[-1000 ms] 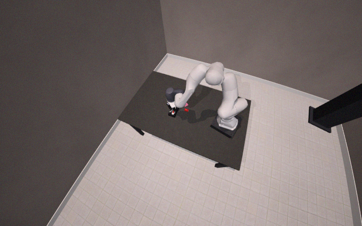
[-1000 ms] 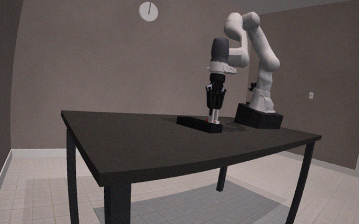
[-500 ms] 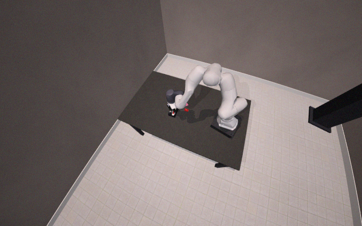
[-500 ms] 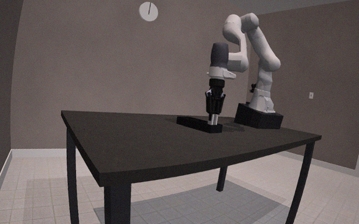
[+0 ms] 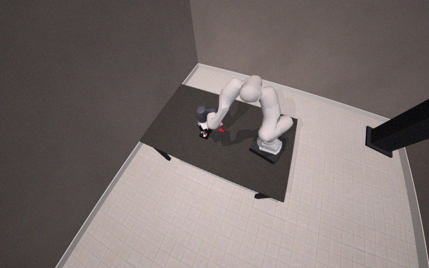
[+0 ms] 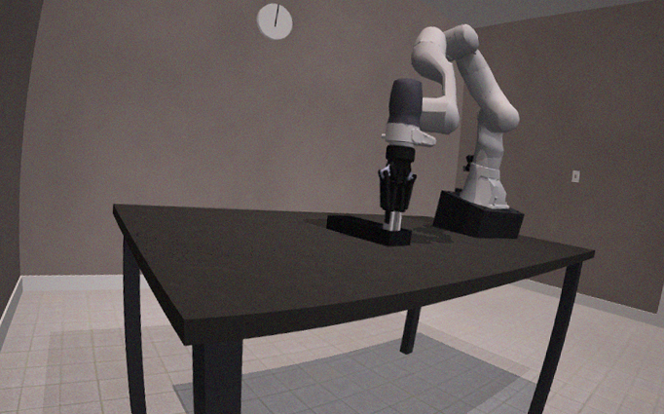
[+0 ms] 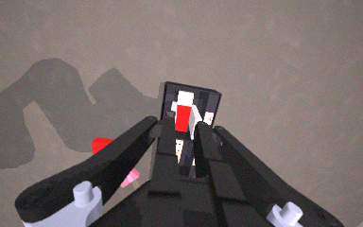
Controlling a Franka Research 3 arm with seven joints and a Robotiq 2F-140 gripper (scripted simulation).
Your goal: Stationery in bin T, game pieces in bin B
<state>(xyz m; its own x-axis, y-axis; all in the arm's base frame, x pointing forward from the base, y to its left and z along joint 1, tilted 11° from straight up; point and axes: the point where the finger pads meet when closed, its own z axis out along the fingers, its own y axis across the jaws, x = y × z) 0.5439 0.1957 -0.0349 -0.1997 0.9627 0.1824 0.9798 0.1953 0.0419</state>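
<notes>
My gripper (image 7: 182, 111) is shut on a small white and red stick-like piece (image 7: 183, 117) and holds it flat, straight over a black bin (image 7: 198, 101). In the exterior view the piece (image 6: 392, 221) is hidden, and the pale fingertips reach down to the low black bin (image 6: 368, 229). I cannot read the bin's letter. A small red thing (image 7: 101, 144) and a small pink thing (image 7: 130, 179) lie on the table to the right of the gripper. They also show in the top view as the red thing (image 5: 220, 129) and the pink thing (image 5: 222, 123).
The robot's base (image 6: 478, 215) stands on the table behind and to the right of the bin. The arm (image 5: 249, 104) arches over the table's middle. The table's near edge (image 6: 335, 321) is far from the gripper.
</notes>
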